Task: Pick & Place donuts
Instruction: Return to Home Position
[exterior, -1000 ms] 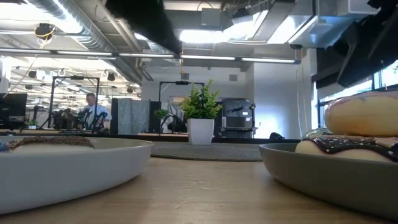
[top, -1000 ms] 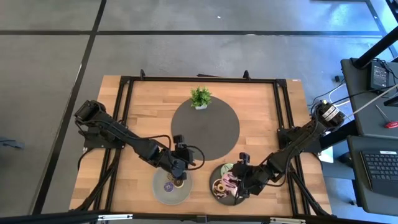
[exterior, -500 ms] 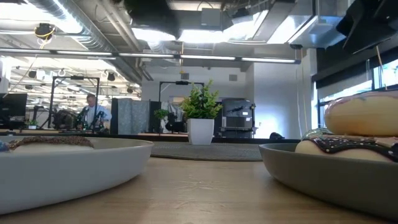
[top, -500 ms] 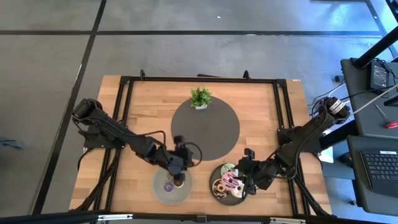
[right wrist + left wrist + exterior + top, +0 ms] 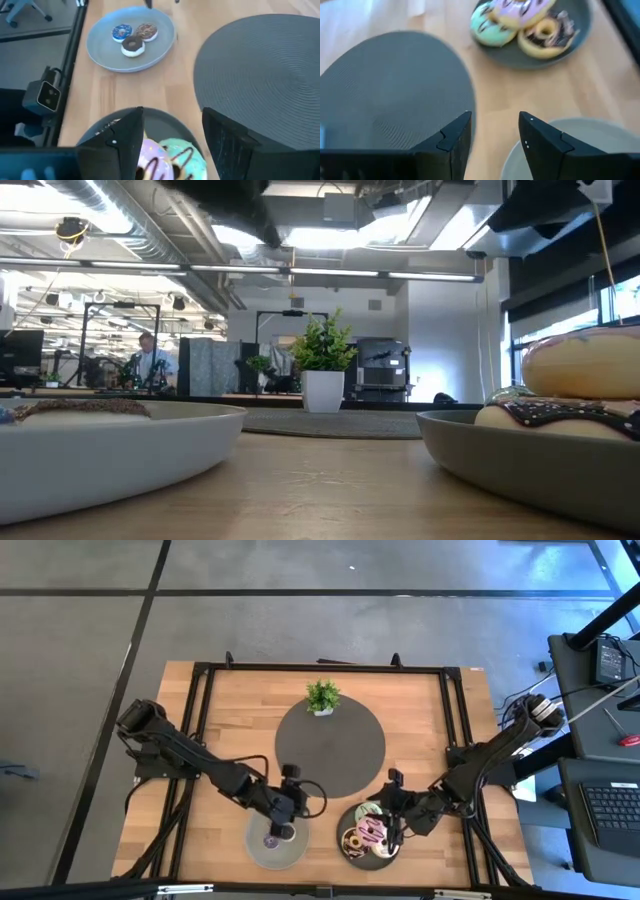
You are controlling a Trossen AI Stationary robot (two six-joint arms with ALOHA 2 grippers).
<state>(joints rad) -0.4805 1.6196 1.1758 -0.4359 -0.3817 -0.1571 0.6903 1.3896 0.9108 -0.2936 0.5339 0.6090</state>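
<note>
Two pincers, mine, one to each arm; no lettering anywhere that I can read.

Left wrist view. One left pincer [image 5: 492,132], fingers [image 5: 454,136] parted with nothing between them, above the wooden table [image 5: 510,95]. One round dark ribbed mat [image 5: 395,95]. One black plate [image 5: 530,59] holds donuts heaped and touching:
- one pale green [image 5: 489,26], dark-striped
- one purple [image 5: 520,7], dark-striped
- one yellow ring [image 5: 543,34] with dark sprinkled icing

One grey plate [image 5: 580,137], rim only.

Right wrist view. One right pincer [image 5: 172,135], fingers [image 5: 120,137] spread and empty, over the black plate, where the purple and pale green donuts lie touching. The grey plate, farther off, carries three small donuts in a close cluster:
- one blue [image 5: 120,32], pale-flecked
- one brown [image 5: 146,31], sprinkled
- one dark chocolate [image 5: 133,45]

The mat lies near both plates.

High view. The mat is mid-table, with one potted plant [image 5: 322,696] at its far edge. Both plates sit at the near edge, apart, grey to the left and black to the right. My left pincer is over the grey plate, my right over the black.

Low view. The grey plate is at the left, with one brown sprinkled top [image 5: 80,408] showing above its rim. The black plate is at the right, where one large pale-sided ring [image 5: 585,360] rests on a chocolate-iced one [image 5: 550,415] with white flecks. The plant stands between them, farther back. One person [image 5: 150,358] is in the room behind.
</note>
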